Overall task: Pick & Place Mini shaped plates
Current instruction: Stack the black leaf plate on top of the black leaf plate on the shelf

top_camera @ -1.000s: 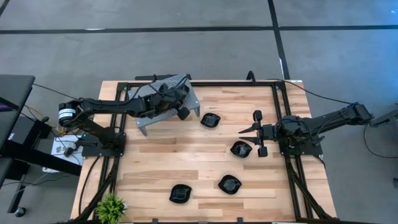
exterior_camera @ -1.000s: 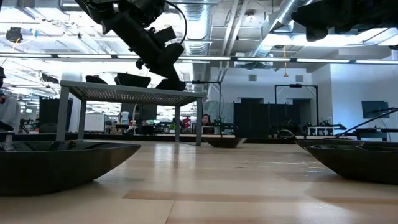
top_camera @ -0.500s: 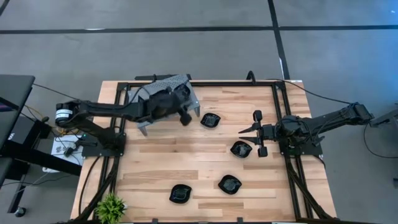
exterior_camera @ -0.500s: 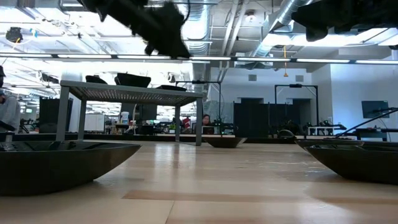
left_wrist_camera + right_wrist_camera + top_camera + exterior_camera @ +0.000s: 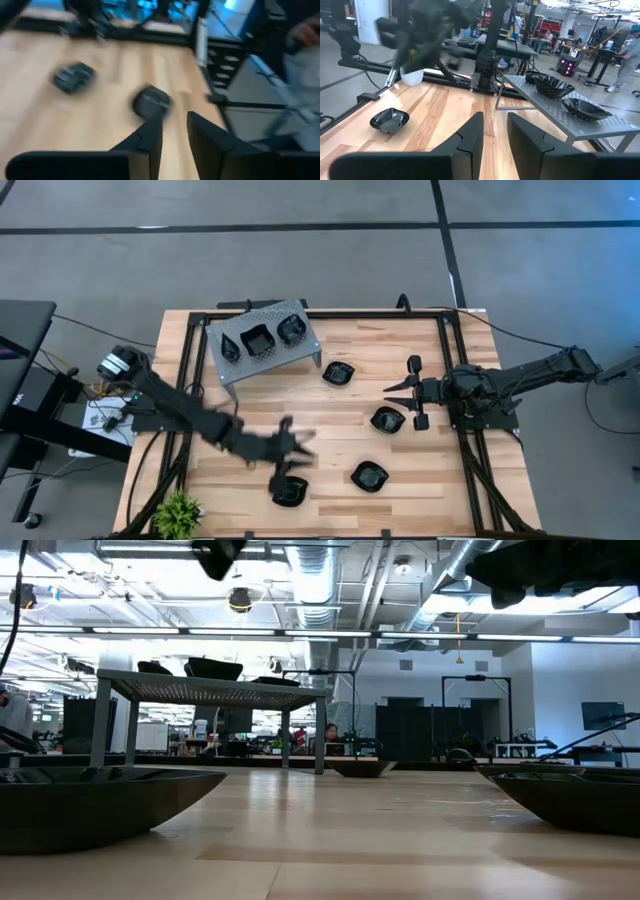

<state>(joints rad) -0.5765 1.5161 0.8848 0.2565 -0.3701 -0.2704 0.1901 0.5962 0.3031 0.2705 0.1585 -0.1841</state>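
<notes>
Seven glossy black mini plates show in the high view. Three rest on the grey perforated stand (image 5: 262, 342): a teardrop one (image 5: 231, 346), a squarish one (image 5: 259, 339) and a round one (image 5: 291, 330). The others lie on the table (image 5: 250, 405): one (image 5: 338, 373), one (image 5: 388, 420), one (image 5: 369, 476) and one (image 5: 290, 492). My left gripper (image 5: 305, 445) (image 5: 175, 125) hangs open in the air, just far of the nearest plate, and holds nothing. My right gripper (image 5: 392, 391) (image 5: 495, 127) waits open above the table's right part, between two plates.
The stand is at the far left on four legs (image 5: 210, 690). A black frame (image 5: 445, 350) runs round the table's edges, and a small green plant (image 5: 178, 512) sits at the near left corner. Bare wood lies between the stand and the near plates.
My left gripper lifted off the right end of the stand, leaving a plate resting there. It then swung fast toward the table's near edge, to above the plate near that edge. My right arm kept still.
</notes>
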